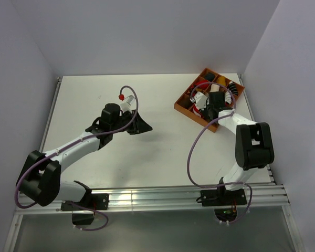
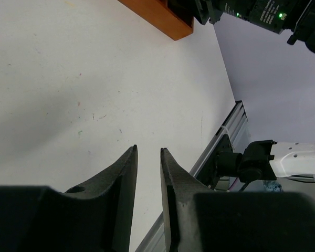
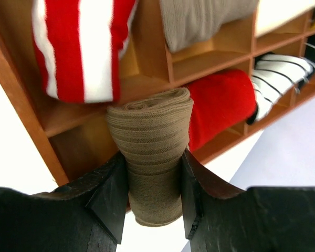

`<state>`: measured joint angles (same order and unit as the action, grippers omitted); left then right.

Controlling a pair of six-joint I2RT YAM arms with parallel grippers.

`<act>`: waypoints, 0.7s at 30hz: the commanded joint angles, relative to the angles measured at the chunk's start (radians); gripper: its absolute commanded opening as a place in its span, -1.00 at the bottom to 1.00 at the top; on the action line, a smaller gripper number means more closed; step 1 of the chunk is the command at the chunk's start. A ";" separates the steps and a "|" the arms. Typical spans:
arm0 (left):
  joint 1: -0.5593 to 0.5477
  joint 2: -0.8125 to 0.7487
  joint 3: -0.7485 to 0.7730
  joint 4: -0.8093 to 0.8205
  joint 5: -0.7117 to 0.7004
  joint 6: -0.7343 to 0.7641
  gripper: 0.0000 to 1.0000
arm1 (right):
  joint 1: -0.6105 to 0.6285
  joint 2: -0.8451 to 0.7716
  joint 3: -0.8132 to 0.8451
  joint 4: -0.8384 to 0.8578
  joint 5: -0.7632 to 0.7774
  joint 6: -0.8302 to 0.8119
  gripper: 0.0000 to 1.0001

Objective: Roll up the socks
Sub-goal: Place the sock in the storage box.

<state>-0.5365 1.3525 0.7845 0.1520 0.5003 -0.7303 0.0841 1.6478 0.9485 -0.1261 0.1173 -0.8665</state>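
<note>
A tan-brown sock (image 3: 152, 139), rolled into a tight bundle, sits between the fingers of my right gripper (image 3: 153, 154), which is shut on it just above a compartment of the orange wooden tray (image 3: 29, 123). The red-and-white striped sock (image 3: 79, 47) lies in the compartment beyond. In the top view my right gripper (image 1: 214, 102) is over the tray (image 1: 194, 119) at the table's back right. Left of the table's centre, my left gripper (image 1: 142, 126) hangs over bare table, and its jaws (image 2: 148, 149) stand a little apart with nothing between them.
The tray's other compartments hold a grey-tan sock (image 3: 199, 18), a red roll (image 3: 220, 105) and a black-and-white striped roll (image 3: 278, 73). An aluminium rail (image 1: 163, 197) runs along the near edge, with the right arm's base (image 2: 252, 160) on it. Walls close in the table.
</note>
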 commanded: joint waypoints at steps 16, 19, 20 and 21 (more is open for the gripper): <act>0.004 0.017 0.007 0.011 0.030 -0.004 -0.41 | -0.049 0.185 0.233 -0.411 -0.231 0.188 -1.00; 0.004 0.025 0.010 0.008 0.032 -0.004 -0.41 | -0.056 0.201 0.245 -0.437 -0.251 0.188 -1.00; 0.004 0.028 0.010 0.008 0.034 -0.006 -0.42 | -0.061 0.211 0.249 -0.448 -0.264 0.196 -1.00; 0.003 0.030 0.012 0.008 0.035 -0.004 -0.42 | -0.064 0.221 0.260 -0.481 -0.277 0.196 -1.00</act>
<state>-0.5362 1.3746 0.7845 0.1471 0.5087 -0.7300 0.0269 1.7962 1.2076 -0.4526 -0.0460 -0.7219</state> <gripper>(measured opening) 0.294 0.451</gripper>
